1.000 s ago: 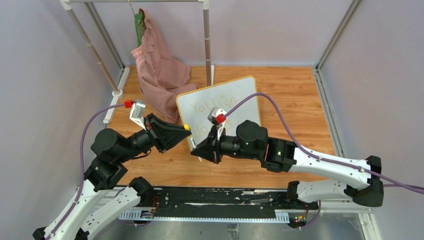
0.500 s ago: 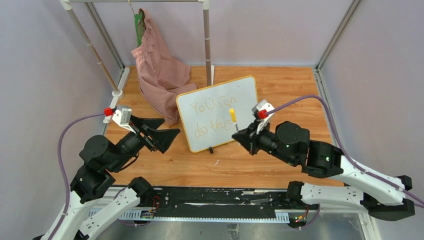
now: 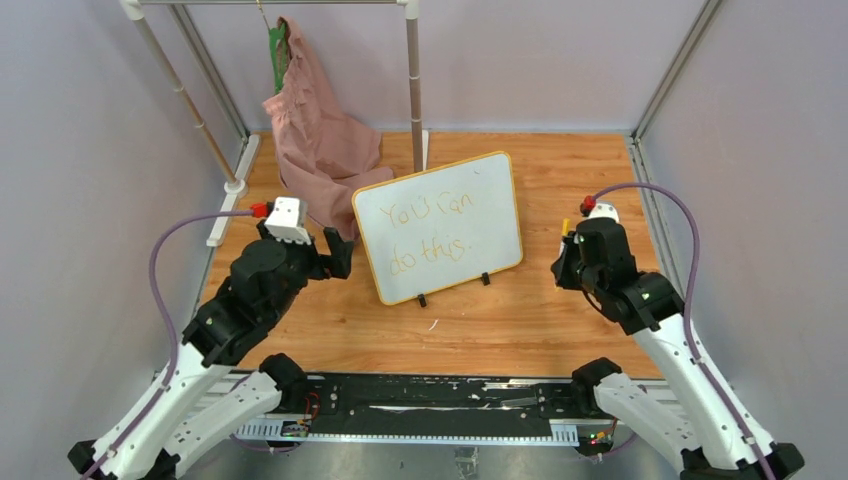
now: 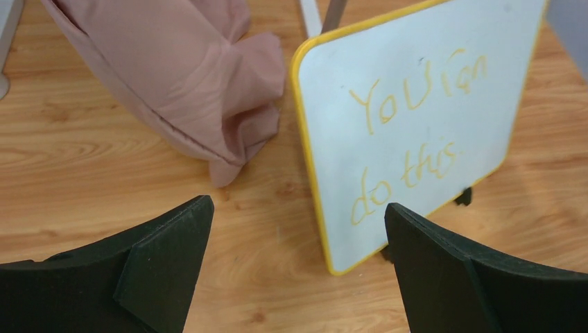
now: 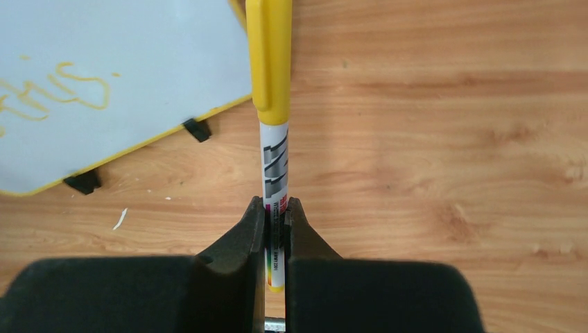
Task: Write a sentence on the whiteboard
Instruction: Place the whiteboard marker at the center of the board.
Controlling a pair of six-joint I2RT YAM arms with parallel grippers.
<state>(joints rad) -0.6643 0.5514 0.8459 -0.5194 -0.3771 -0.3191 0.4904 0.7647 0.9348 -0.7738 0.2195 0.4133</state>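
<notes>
Left gripper (image 3: 335, 258), from above: now pulled back from whiteboard (image 3: 495, 200); right gripper (image 3: 566, 262) swung away right. Board stands mid-table, sentence (image 3: 430, 232) finished.
Left wrist: jaws newly spread wide, empty.
Right wrist: jaws pinch capped marker (image 5: 270, 104). Writing looks done.

The left gripper (image 4: 298, 218) has opened wide and withdrawn to the left of the whiteboard (image 3: 495, 225). The right gripper (image 5: 276, 208), clamped on the capped yellow marker (image 5: 270, 62), has retracted rightward, uncovering the sentence (image 3: 432, 212).
</notes>
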